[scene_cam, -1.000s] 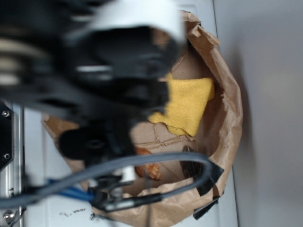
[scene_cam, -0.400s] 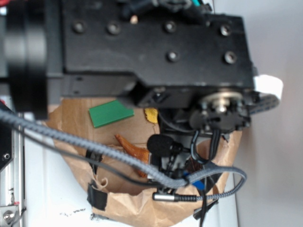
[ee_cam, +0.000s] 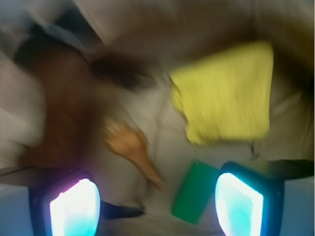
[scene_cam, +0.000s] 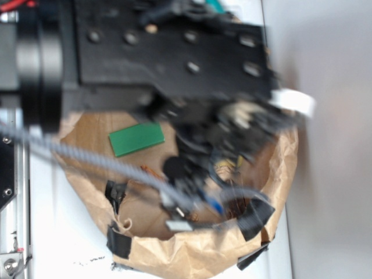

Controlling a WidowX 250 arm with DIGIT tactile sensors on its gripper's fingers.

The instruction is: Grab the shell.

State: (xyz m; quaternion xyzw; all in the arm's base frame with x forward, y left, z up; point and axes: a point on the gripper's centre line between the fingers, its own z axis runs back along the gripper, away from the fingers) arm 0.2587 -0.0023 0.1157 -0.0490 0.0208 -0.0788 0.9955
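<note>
Wrist view, badly blurred, shows the two fingers (ee_cam: 75,206) spread wide and empty at the lower left and lower right of the frame, with the shell (ee_cam: 130,150) between them but nearer the left one, its long axis slanting from a fat end at centre left down to a point near bottom centre. It lies on the floor of the paper bag (scene_cam: 279,168), which also holds the green block (ee_cam: 194,191) just right of the tip and the yellow cloth (ee_cam: 229,93) at upper right; in the exterior view the arm hides the shell
</note>
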